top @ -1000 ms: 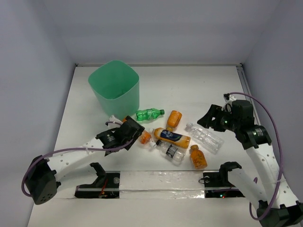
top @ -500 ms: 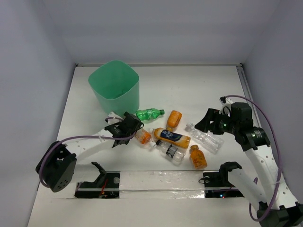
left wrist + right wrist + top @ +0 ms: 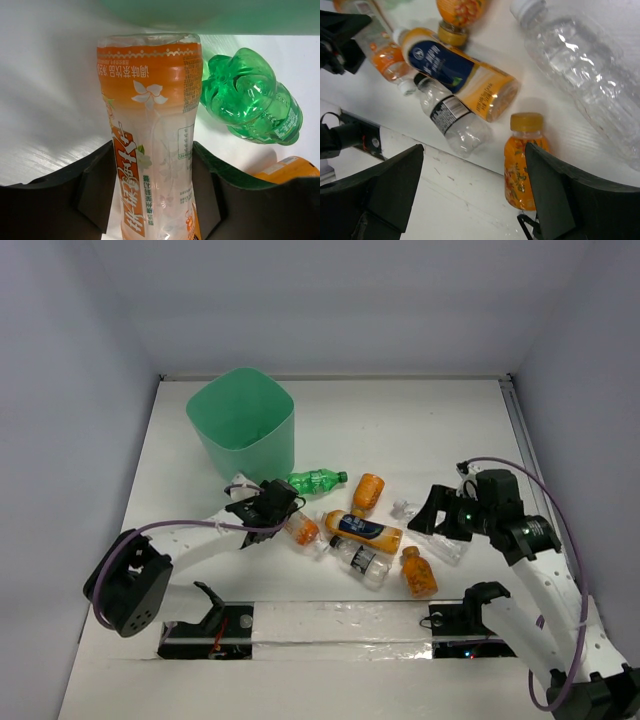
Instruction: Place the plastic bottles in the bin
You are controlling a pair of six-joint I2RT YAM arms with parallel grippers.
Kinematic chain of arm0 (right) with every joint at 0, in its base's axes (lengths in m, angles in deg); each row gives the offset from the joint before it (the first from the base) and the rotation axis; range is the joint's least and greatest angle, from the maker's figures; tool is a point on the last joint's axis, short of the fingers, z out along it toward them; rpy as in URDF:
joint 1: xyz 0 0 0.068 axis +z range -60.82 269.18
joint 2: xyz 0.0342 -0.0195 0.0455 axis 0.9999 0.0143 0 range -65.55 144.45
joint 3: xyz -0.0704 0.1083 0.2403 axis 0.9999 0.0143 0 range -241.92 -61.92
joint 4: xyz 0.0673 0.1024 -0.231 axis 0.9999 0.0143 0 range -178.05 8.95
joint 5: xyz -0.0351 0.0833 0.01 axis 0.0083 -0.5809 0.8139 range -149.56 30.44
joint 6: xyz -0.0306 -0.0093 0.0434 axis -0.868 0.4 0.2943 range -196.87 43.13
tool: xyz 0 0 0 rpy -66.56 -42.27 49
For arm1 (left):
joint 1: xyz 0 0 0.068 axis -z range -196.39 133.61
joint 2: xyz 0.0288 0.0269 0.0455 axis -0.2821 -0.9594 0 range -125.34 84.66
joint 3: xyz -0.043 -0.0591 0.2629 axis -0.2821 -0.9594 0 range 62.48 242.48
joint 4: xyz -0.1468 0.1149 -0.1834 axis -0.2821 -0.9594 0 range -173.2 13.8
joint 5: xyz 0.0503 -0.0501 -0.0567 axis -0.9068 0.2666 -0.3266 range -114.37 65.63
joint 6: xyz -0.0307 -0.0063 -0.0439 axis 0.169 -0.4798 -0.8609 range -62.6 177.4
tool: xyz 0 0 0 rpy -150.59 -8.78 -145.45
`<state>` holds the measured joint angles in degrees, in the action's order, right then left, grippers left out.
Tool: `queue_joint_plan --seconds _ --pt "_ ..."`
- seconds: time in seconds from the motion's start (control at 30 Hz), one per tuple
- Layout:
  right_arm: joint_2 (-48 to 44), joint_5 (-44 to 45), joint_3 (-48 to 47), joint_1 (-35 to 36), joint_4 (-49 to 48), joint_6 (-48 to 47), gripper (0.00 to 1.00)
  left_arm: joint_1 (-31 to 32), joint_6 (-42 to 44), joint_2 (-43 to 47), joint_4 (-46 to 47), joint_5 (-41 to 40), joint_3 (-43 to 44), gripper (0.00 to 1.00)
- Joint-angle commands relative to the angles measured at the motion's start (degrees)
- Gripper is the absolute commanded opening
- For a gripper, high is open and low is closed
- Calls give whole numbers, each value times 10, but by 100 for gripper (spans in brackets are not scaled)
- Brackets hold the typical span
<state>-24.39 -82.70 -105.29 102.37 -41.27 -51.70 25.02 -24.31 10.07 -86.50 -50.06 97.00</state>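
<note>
The mint-green bin [image 3: 240,425] stands at the back left. Several bottles lie in the middle: a green one [image 3: 317,480], an orange one [image 3: 368,492], an orange one with a blue label [image 3: 362,529], a clear one with a black label [image 3: 362,562], a small orange one [image 3: 418,575] and a large clear one [image 3: 447,545]. My left gripper [image 3: 272,508] is shut on an orange-and-white bottle [image 3: 150,115] that lies on the table. The green bottle [image 3: 250,95] is just to its right. My right gripper [image 3: 440,518] is open and empty above the large clear bottle [image 3: 580,65] and the small orange one [image 3: 522,165].
The bin's wall [image 3: 210,12] is close ahead of the left gripper. A strip of clear tape [image 3: 340,625] runs along the near edge between the arm bases. The enclosure's walls stand at the left, back and right.
My left gripper has moved a little toward the bin and now sits around the orange-and-white bottle. My right gripper has come down and nearer, over the large clear bottle.
</note>
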Motion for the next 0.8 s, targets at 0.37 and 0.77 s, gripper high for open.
queue_joint_plan --seconds 0.37,0.77 --pt "51 145 20 78 78 109 100 82 98 132 -23 3 2 46" --pt "176 168 65 198 40 198 100 91 279 269 -70 -51 176 44"
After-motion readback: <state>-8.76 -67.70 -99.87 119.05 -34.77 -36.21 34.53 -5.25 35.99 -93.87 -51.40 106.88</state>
